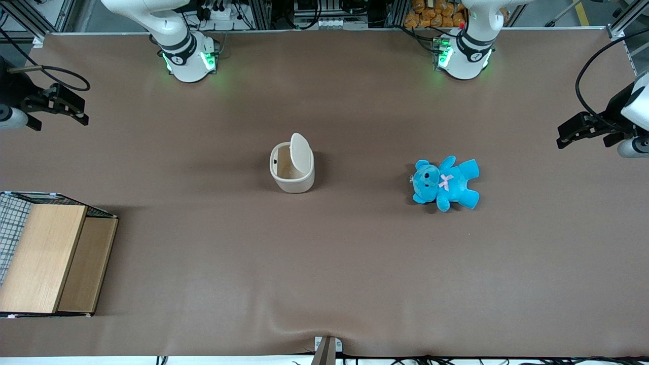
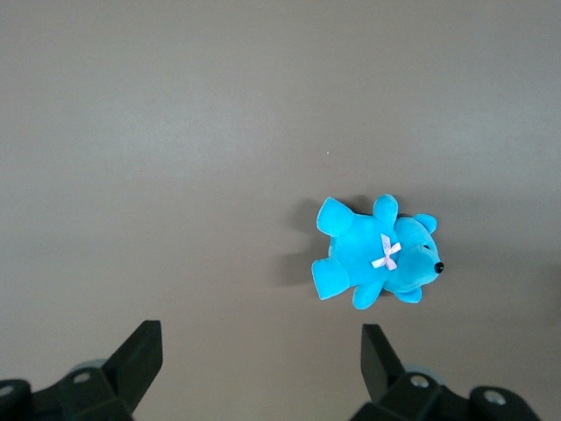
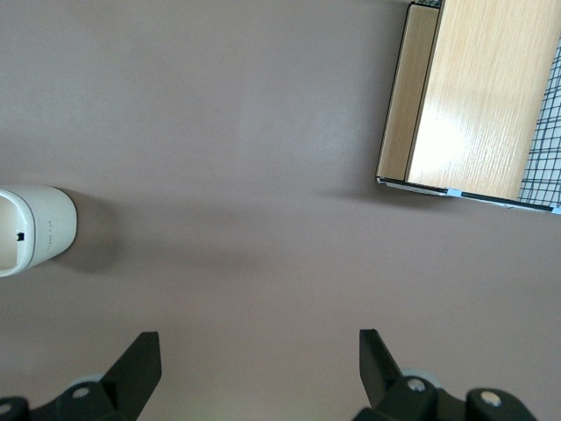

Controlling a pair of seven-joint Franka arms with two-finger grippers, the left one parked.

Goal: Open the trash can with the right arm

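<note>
**Bin open, gripper clear of it**

The bin (image 1: 291, 172) stands upright near the middle of the brown table (image 1: 203, 253). Its lid (image 1: 300, 153) is raised on edge and leans slightly over the opening, so the cream interior is visible. In the right wrist view only part of the bin (image 3: 35, 230) shows, with a small dark mark at the rim.

The right arm (image 1: 172, 35) rises from its base at the table edge farthest from the front camera. Its gripper (image 1: 76, 109) hangs above the table at the working arm's end, well apart from the bin and holding nothing. In the right wrist view the gripper (image 3: 259, 368) has its two black fingers (image 3: 140, 364) spread wide, with bare table between them.

A wooden box (image 1: 50, 256) with a wire-mesh side sits at the working arm's end, nearer to the front camera than the gripper. The right wrist view shows the box (image 3: 478, 96) well apart from the bin.

A blue bear (image 1: 445, 182) with a pink bow lies on the table toward the parked arm's end, well apart from the bin. The left wrist view also shows the bear (image 2: 372, 254) lying flat.
</note>
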